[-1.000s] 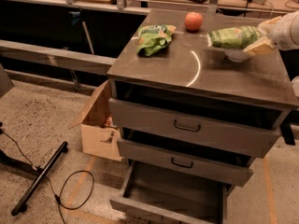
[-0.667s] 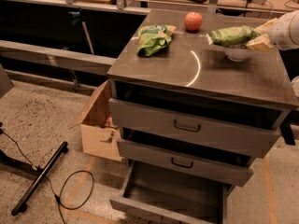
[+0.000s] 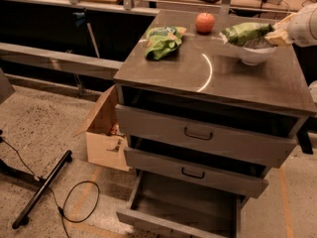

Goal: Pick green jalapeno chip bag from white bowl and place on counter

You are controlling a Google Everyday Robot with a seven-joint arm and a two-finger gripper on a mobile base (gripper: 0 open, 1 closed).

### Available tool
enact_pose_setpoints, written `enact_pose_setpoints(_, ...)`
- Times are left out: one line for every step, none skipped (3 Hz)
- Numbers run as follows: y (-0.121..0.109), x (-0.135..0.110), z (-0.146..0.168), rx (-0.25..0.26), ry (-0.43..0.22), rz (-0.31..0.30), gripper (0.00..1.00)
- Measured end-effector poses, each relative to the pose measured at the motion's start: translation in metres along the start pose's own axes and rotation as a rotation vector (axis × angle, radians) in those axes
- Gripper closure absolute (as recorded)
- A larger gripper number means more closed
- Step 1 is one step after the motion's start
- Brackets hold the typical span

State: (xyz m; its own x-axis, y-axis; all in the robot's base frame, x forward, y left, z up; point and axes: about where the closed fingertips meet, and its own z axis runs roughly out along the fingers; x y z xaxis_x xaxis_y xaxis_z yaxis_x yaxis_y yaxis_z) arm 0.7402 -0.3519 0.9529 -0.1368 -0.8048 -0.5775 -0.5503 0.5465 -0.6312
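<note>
Grey-brown metal bench (image 3: 247, 86), pale arc mark (image 3: 208, 73), upper right. There the claw (image 3: 278, 35) clamps long pale-green foil chip bag (image 3: 245, 32) by its right end, just over small round white bowl (image 3: 255, 56). Speckled floor (image 3: 49, 133), cardboard box (image 3: 101, 135) left.

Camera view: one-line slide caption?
The gripper holds one end of the green jalapeno chip bag over the white bowl on the counter; apple and second green bag nearby.

We see a red apple (image 3: 205, 22), a bunched bright-green bag (image 3: 162, 41) left of it, and a cardboard box (image 3: 103, 145) on the floor (image 3: 39, 128).
</note>
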Motion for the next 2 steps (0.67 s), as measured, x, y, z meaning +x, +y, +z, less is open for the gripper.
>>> enact_pose_setpoints(-0.009,-0.019,-0.033,0.047,-0.029,0.021,1.0)
enact_pose_setpoints(-0.008,-0.018,-0.076,0.065,-0.01,0.056,1.0)
